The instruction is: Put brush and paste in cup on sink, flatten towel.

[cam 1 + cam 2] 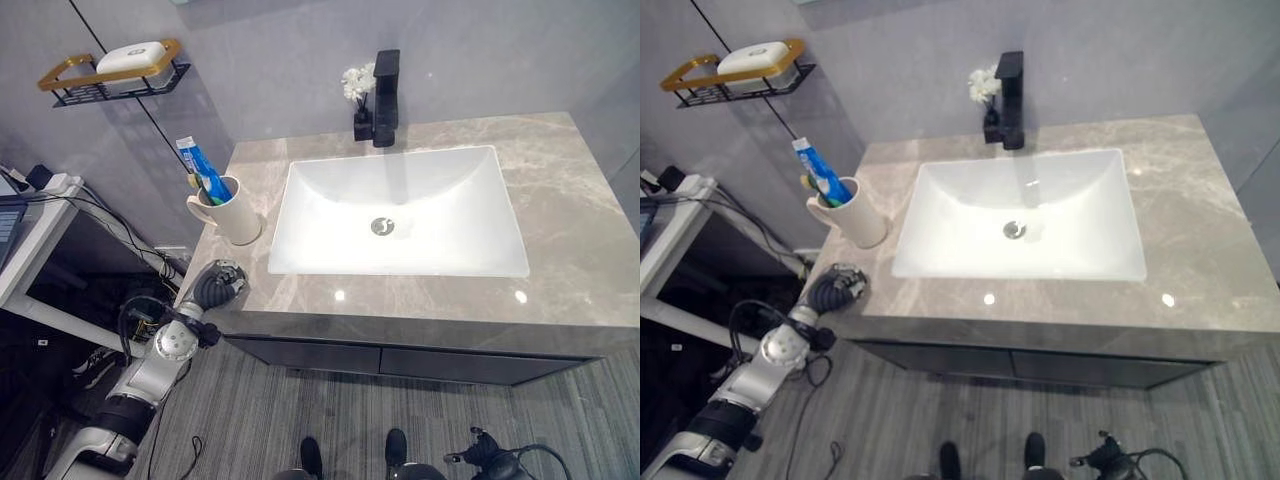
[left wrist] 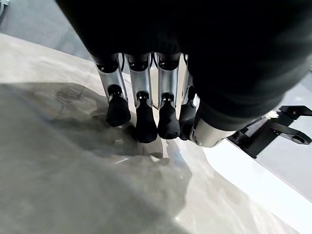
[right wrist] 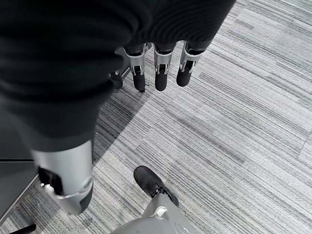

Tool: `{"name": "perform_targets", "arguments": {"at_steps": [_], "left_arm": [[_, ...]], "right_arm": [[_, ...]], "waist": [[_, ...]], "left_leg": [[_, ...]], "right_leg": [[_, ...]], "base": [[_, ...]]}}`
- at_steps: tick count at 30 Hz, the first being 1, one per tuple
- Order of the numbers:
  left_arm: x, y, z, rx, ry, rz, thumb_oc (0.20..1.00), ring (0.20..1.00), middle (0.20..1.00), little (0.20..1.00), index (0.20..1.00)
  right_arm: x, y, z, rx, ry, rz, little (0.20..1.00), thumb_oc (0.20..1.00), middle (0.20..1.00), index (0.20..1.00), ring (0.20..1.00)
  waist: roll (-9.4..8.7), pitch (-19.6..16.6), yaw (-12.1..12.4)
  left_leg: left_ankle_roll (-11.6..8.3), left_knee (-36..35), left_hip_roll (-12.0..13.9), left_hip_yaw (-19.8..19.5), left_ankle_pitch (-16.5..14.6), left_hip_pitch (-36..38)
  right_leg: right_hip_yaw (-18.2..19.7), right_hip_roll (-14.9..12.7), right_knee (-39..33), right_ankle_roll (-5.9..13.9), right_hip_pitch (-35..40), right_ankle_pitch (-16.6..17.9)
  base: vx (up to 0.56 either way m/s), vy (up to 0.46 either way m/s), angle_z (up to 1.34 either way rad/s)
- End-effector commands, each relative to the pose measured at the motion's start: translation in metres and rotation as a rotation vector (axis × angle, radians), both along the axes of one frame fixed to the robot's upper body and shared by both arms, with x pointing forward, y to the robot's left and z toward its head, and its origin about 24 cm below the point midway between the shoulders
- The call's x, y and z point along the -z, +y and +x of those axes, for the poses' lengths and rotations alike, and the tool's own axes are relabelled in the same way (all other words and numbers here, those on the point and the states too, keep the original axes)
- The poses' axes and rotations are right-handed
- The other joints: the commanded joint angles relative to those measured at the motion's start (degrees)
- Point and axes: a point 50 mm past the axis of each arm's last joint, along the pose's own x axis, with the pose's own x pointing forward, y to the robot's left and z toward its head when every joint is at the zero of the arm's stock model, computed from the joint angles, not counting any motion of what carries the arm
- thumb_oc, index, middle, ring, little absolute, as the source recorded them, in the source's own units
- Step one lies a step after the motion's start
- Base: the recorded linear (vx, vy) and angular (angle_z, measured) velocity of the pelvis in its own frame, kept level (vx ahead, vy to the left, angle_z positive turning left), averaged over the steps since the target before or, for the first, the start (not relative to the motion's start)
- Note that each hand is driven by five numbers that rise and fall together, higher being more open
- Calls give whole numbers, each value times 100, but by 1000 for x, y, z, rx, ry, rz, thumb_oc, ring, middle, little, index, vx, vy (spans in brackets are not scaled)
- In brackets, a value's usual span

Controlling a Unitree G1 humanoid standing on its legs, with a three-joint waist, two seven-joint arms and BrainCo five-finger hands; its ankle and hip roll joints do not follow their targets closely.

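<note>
resting at the counter's [image 1: 560, 230] front left corner, the left hand [image 1: 218, 283] has curled, closed fingers [image 2: 146, 122], tips down on the stone, holding nothing. the cup [image 1: 234, 212] stands just behind it, further back along the same left edge beside the sink [image 1: 400, 215], and already holds the paste [image 1: 203, 168] and brush [image 1: 195, 183], both leaning back-left with their long axes near upright. so that part looks done; no towel can be made out on the counter, so where the flattening would happen cannot be told. the right hand [image 3: 158, 68] hangs low over the floor [image 3: 234, 112], fingers loose and empty, well away from the cup, so the left is the nearer one.
</note>
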Motion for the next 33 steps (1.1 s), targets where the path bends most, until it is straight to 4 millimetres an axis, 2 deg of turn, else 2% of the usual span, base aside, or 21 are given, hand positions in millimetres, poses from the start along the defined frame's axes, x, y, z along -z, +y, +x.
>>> {"name": "perform_targets", "arguments": {"at_steps": [1, 3, 8, 14, 18, 24, 33], "left_arm": [[-3, 3, 6, -8, -9, 21, 200, 200, 200, 200, 200], [-2, 4, 6, -10, -7, 27, 200, 200, 200, 200, 200], [2, 21, 5, -63, 13, 143, 200, 200, 200, 200, 200], [-2, 23, 7, -63, -4, 199, 200, 200, 200, 200, 200], [-12, 29, 10, -80, -50, 247, 200, 200, 200, 200, 200], [-16, 33, 11, -101, -65, 261, 200, 200, 200, 200, 200], [-38, 47, 13, -149, -143, 302, 200, 200, 200, 200, 200]], "right_arm": [[0, 14, 15, 9, -51, 25, 1000, 1000, 1000, 1000, 1000], [0, 14, 15, 8, -52, 25, 1000, 1000, 1000, 1000, 1000], [-1, 14, 15, 5, -54, 20, 1000, 1000, 1000, 1000, 1000], [-2, 12, 18, 7, -61, 11, 1000, 1000, 1000, 1000, 1000], [-4, 13, 24, 10, -81, 14, 1000, 1000, 1000, 1000, 1000], [-4, 11, 20, 76, -98, 38, 1000, 1000, 1000, 1000, 1000], [-5, 8, 22, 101, -102, 32, 1000, 1000, 1000, 1000, 1000]], "waist": [[-530, -71, -163], [-528, -68, -165], [-522, -21, -170], [-522, 45, -179], [-543, 124, -175], [-552, 154, -205], [-593, 270, -223]], "left_leg": [[-228, 22, 79, 111, 284, -152], [-227, 22, 76, 116, 278, -150], [-206, 22, 57, 150, 247, -153], [-184, 22, 41, 181, 226, -184], [-162, 22, 16, 211, 216, -287], [-156, 22, 21, 283, 206, -318], [-128, 22, -27, 378, 165, -423]], "right_leg": [[390, -349, 51, 331, 322, -311], [399, -352, 51, 331, 318, -310], [440, -375, 51, 350, 277, -294], [478, -402, 51, 374, 193, -269], [543, -428, 51, 395, 49, -224], [584, -441, 51, 409, -17, -202], [760, -486, 51, 452, -227, -131]], "base": [[0, 0, 0], [0, 0, 0], [10, 5, -7], [8, 12, -4], [3, 12, -4], [18, 16, -8], [9, 21, -8]]}}
